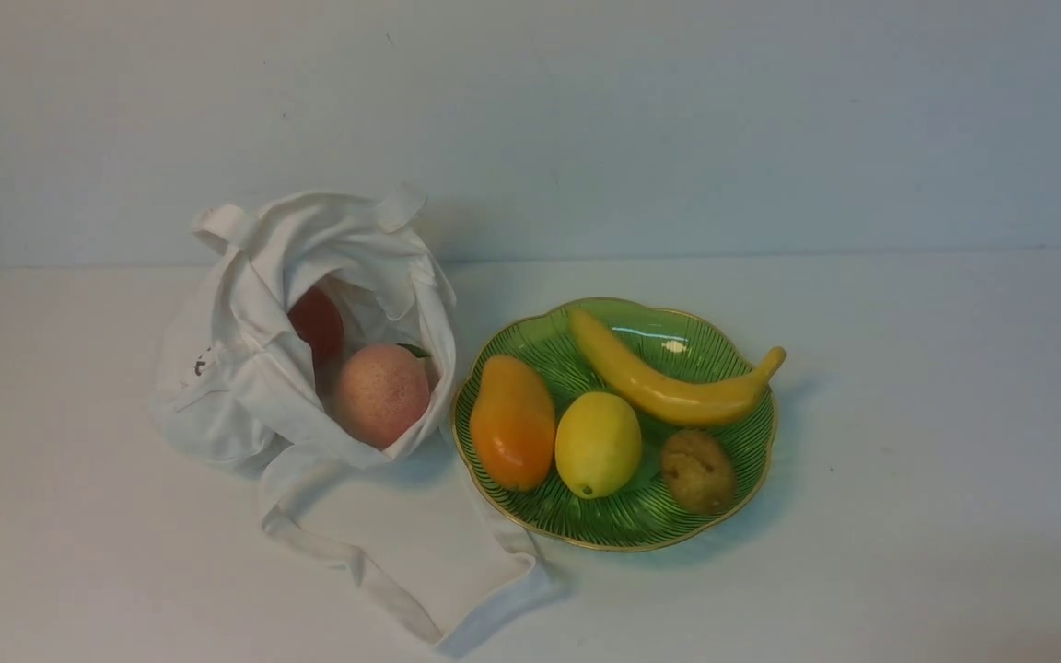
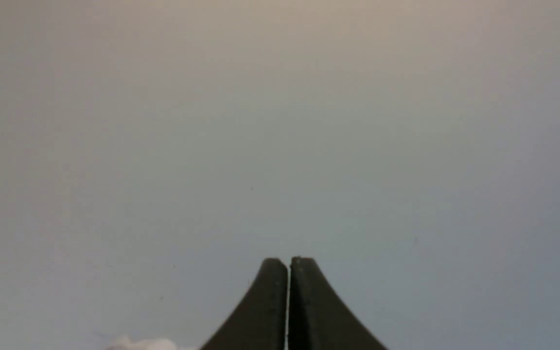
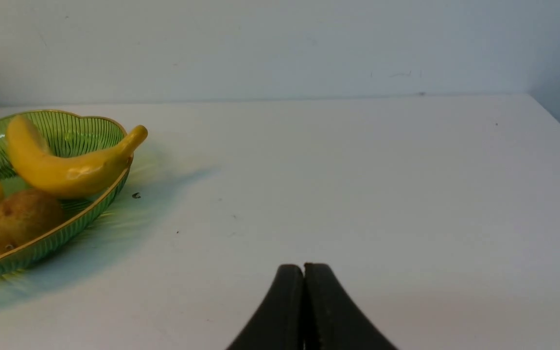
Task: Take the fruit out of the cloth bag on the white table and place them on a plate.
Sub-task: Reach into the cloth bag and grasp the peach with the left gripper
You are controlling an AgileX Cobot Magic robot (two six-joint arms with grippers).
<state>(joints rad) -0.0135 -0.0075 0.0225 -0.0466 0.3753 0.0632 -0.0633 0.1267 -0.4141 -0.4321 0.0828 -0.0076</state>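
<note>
1. My left fingers (image 2: 285,265) are pressed together, holding nothing; my right fingers (image 3: 301,270) are the same, low over the counter (image 1: 908,414).
2. The plate (image 1: 641,527) sits mid-counter, just beside the cloth bag (image 1: 245,387), which is nearer the left edge.
3. The peach (image 1: 380,394) lies in the bag's open mouth, with the red fruit (image 1: 317,322) behind it.

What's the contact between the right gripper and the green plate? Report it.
Apart. The right wrist view shows a broad stretch of bare white table between the shut right gripper and the rim of the plate.
</note>
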